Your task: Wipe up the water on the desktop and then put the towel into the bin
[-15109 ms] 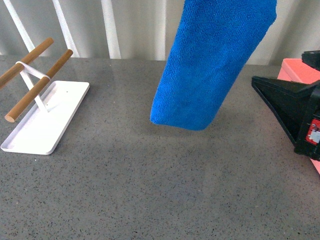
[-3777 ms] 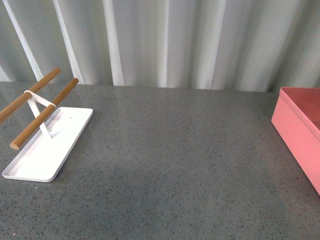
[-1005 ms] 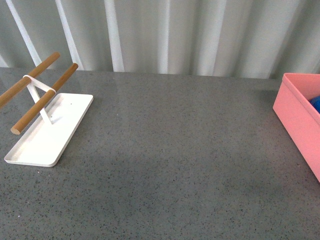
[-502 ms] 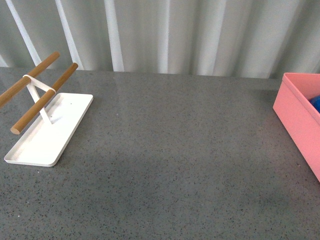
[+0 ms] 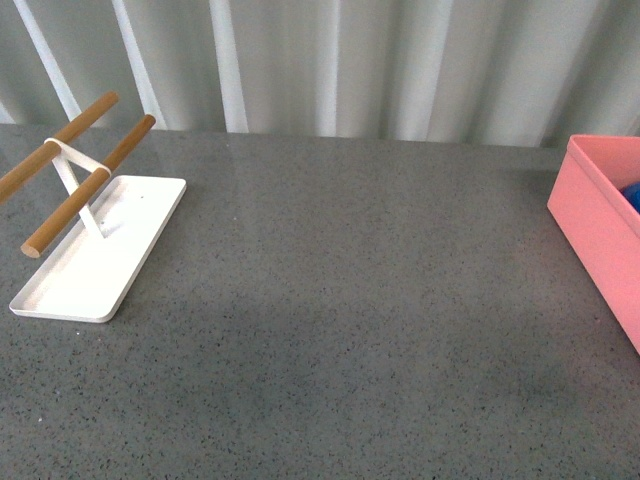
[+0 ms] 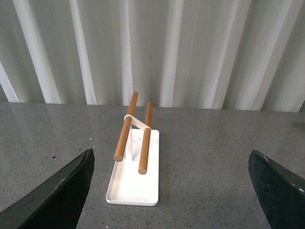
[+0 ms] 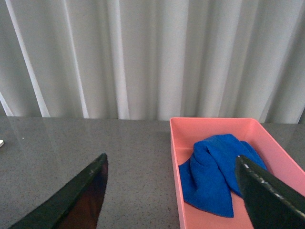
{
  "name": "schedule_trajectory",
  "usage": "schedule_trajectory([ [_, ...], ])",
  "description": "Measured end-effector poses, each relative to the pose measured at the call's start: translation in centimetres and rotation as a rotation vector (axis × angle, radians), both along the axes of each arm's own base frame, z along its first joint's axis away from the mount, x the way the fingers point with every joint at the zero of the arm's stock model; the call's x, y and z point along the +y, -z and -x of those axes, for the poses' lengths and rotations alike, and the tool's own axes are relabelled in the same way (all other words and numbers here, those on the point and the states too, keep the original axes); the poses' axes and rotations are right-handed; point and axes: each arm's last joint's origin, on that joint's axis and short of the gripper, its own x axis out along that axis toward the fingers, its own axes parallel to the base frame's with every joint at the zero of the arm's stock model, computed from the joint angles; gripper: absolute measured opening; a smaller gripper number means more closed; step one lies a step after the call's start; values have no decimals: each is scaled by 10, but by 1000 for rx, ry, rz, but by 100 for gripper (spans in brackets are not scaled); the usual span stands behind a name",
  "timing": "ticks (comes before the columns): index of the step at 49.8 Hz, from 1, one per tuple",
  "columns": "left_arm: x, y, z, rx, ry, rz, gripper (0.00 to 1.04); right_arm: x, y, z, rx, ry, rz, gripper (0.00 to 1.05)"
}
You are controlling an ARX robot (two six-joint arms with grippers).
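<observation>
The blue towel (image 7: 214,167) lies crumpled inside the pink bin (image 7: 174,148). In the front view the bin (image 5: 595,235) stands at the right edge of the desktop (image 5: 340,300), with only a sliver of the towel (image 5: 633,196) showing over its rim. My right gripper (image 7: 171,158) hangs open above the desktop just short of the bin's near-left corner, holding nothing. Over the left part of the desktop my left gripper (image 6: 170,153) is open and empty. Neither arm shows in the front view. I see no water on the desktop.
A flat white tray (image 5: 100,250) with two wooden rods on a white stand sits at the left of the desktop; in the left wrist view that tray (image 6: 136,183) lies ahead of the left fingers. A pale pleated curtain runs along the far edge.
Fifteen seconds ago the towel hung over the desktop beside the right gripper; now it lies in the bin. Over the last second only the front view shifted slightly.
</observation>
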Motion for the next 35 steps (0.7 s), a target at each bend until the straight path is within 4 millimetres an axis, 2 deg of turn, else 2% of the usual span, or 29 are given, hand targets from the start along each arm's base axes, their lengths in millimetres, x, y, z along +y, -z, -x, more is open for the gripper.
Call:
schedule_trajectory([
  [7,0,0,0,0,0,0,98,0,0,0,0,0,-1,99],
  [12,0,0,0,0,0,0,98,0,0,0,0,0,-1,97],
  [35,0,0,0,0,0,0,98,0,0,0,0,0,-1,98],
])
